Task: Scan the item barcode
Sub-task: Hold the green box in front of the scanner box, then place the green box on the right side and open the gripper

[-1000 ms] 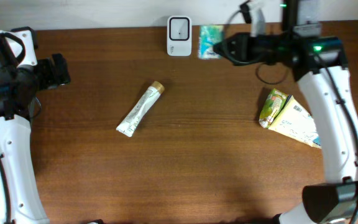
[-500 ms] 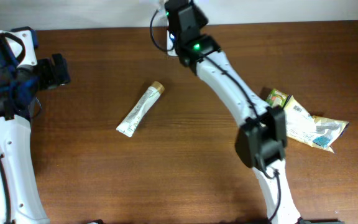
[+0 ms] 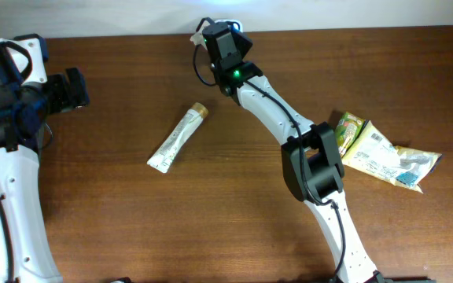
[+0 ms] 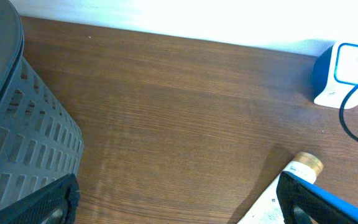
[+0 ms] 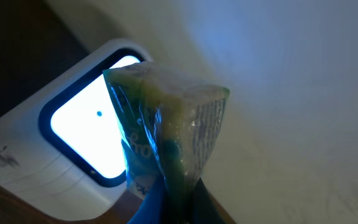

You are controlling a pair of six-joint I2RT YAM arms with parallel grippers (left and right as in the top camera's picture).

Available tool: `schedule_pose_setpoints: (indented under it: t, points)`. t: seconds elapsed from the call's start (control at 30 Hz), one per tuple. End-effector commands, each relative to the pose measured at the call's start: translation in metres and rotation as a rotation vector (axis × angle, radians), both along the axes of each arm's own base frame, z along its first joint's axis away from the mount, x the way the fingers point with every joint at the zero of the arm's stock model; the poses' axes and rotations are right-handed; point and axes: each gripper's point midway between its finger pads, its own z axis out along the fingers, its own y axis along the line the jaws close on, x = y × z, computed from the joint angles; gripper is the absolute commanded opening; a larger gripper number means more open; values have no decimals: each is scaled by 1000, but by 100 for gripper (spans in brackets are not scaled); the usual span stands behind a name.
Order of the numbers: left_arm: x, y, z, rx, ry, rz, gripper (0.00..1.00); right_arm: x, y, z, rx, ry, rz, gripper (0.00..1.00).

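Fingers [image 4: 48, 205] of left gripper [image 4: 176, 208] spread wide, holding nothing, near the tabletop's [image 3: 234, 228] left edge, beside one grey basket [image 4: 17, 137]. One gold-capped tube [image 3: 178, 139] left of centre. At the back edge, one lit scanner [image 5: 73, 143]. Right gripper [image 5: 173, 205] pinched tight on one crinkly wrapped packet [image 5: 166, 118], just before the scanner window. Two more items touching near the right edge: green pouch [image 3: 347, 132], pale flat pack [image 3: 384, 157].

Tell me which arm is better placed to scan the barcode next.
Right. The right gripper is shut on the packet, held at the lit scanner; the left gripper sits open, away by the basket.
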Motion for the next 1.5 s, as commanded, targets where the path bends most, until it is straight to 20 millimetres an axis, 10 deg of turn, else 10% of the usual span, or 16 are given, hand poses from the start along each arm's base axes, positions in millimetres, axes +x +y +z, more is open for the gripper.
schedule_pose_setpoints:
  t: [0.0, 0.3, 0.43, 0.63, 0.9, 1.2, 1.37, 1.47]
  points:
    - [-1, 1, 4, 4, -11, 3, 99, 4, -3, -5, 8, -2, -3, 4]
    - [-1, 1, 4, 4, -11, 3, 99, -23, -1, 25, 160, 87, -19, 4]
    - [-1, 1, 4, 4, -11, 3, 99, -81, -11, 91, 349, 205, -68, 4]
    - [-1, 1, 4, 4, -11, 3, 99, -176, -75, 122, 567, 373, -447, 4]
    - [-1, 1, 4, 4, -10, 3, 99, -234, -205, 64, 640, 544, -1085, 4]
    - [-1, 1, 4, 4, -10, 3, 99, -234, -246, -75, 932, 737, -1207, 8]
    - [-1, 1, 4, 4, -10, 3, 99, -226, -251, -82, 964, 703, -1194, 41]
    - [-1, 1, 4, 4, -10, 3, 99, -225, -249, -60, 967, 720, -1197, 99]
